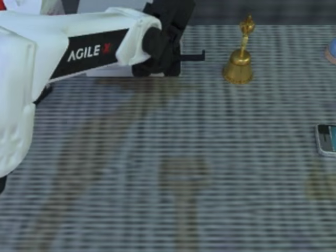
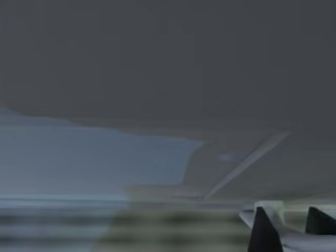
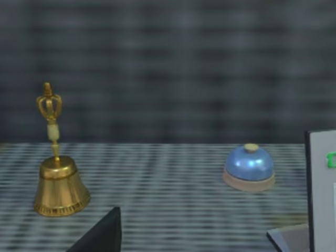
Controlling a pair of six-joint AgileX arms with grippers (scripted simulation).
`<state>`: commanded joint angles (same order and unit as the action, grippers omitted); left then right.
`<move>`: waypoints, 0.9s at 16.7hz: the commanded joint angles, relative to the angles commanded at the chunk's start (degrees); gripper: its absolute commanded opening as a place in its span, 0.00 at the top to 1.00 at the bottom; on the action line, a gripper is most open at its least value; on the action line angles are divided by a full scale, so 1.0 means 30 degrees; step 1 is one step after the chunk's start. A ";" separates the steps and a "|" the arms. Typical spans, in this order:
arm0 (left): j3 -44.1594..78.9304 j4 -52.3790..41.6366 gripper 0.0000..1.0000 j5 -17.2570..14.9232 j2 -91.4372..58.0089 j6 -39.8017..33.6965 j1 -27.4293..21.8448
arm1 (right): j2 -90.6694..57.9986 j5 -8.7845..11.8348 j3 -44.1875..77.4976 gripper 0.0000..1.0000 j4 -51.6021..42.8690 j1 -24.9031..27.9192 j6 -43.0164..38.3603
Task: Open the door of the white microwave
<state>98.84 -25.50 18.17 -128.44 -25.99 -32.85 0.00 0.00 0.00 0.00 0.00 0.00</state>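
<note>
The white microwave point(image 1: 113, 71) stands at the table's back left. It is almost wholly hidden under my left arm, and only a white strip of it shows. My left gripper point(image 1: 167, 50) is down at its right end. A thin dark edge point(image 1: 191, 55) sticks out rightward from there; I cannot tell whether it is the door. In the left wrist view the gripper point(image 2: 291, 228) has its dark fingertips point(image 2: 262, 233) on either side of a pale bar point(image 2: 274, 209), the door's handle. Grey surfaces of the microwave point(image 2: 168, 63) fill the rest. My right gripper point(image 3: 194, 242) is outside the top view, open and holding nothing.
A gold hand bell point(image 1: 239, 60) stands right of the microwave, close to the dark edge. A blue call bell point(image 1: 332, 50) sits at the back right and a phone point(image 1: 326, 139) at the right edge. A white dark-edged panel point(image 3: 323, 189) stands near my right gripper.
</note>
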 joint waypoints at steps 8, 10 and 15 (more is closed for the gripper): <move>-0.1646 0.1055 1.00 0.0565 0.1135 -0.0395 0.0077 | 0.0000 0.0000 0.0000 0.00 0.0000 0.0000 0.0000; -0.1646 0.1055 1.00 0.0565 0.1135 -0.0395 0.0077 | 0.0000 0.0000 0.0000 0.00 0.0000 0.0000 0.0000; -0.1646 0.1055 1.00 0.0565 0.1135 -0.0395 0.0077 | 0.0000 0.0000 0.0000 0.00 0.0000 0.0000 0.0000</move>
<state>93.90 -22.33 19.87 -125.03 -27.18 -32.61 0.00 0.00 0.00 0.00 0.00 0.00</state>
